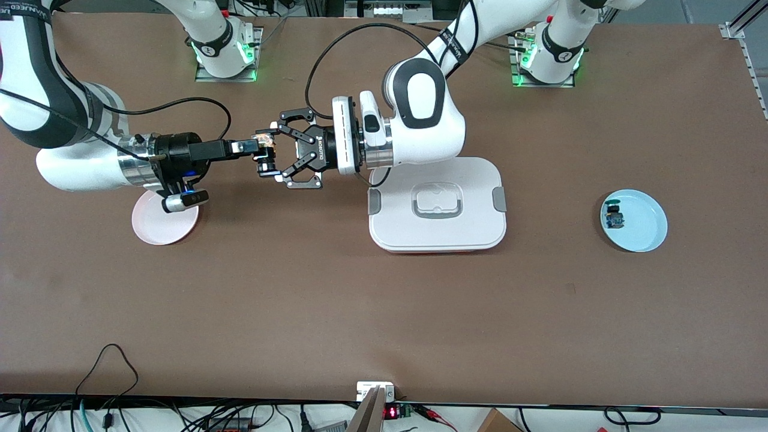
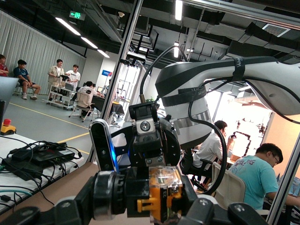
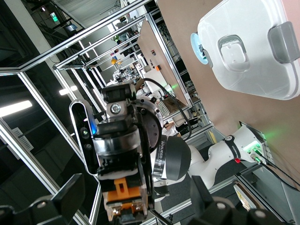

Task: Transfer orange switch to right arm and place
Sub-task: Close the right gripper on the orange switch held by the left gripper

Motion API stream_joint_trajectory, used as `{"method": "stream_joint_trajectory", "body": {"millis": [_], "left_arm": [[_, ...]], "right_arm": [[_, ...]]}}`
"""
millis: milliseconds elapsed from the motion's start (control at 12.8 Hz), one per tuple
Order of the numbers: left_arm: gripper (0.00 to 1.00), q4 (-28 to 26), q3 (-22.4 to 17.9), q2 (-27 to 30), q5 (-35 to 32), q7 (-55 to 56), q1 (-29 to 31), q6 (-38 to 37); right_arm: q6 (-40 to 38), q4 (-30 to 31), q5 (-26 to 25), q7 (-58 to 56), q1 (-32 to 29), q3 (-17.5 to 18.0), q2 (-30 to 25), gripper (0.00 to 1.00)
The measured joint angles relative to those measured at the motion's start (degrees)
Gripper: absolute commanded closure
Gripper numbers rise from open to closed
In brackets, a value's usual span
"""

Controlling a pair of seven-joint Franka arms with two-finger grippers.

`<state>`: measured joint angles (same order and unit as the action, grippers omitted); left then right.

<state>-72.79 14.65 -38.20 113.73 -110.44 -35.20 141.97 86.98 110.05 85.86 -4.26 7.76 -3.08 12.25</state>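
Pink plate point(image 1: 157, 231) on the brown table point(image 1: 384, 312), just under the wrist of the left gripper. Right gripper's fingers spread wide, tips up against the left gripper point(image 1: 268, 159), both level in the air. Left gripper clenched on the orange switch point(image 1: 264, 142), up between the two sets of tips. White lidded box point(image 1: 437, 204) beneath the right wrist. Blue plate point(image 1: 645, 231) with a small green-capped part point(image 1: 614, 217), well apart from both grippers, toward the right arm's side.

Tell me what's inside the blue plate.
The blue plate holds one small part: a blue board with a dark button on top. Whatever lies under that part is covered.
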Motion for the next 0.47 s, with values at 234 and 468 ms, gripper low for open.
{"method": "stream_joint_trajectory", "body": {"millis": [234, 468], "left_arm": [[0.99, 0.0, 0.0, 0.0, 0.0, 0.0, 0.0, 0.0], [0.99, 0.0, 0.0, 0.0, 0.0, 0.0, 0.0, 0.0]], "right_arm": [[0.0, 0.0, 0.0, -0.3, 0.0, 0.0, 0.2, 0.29], [0.0, 0.0, 0.5, -0.6, -0.1, 0.0, 0.2, 0.49]]}}
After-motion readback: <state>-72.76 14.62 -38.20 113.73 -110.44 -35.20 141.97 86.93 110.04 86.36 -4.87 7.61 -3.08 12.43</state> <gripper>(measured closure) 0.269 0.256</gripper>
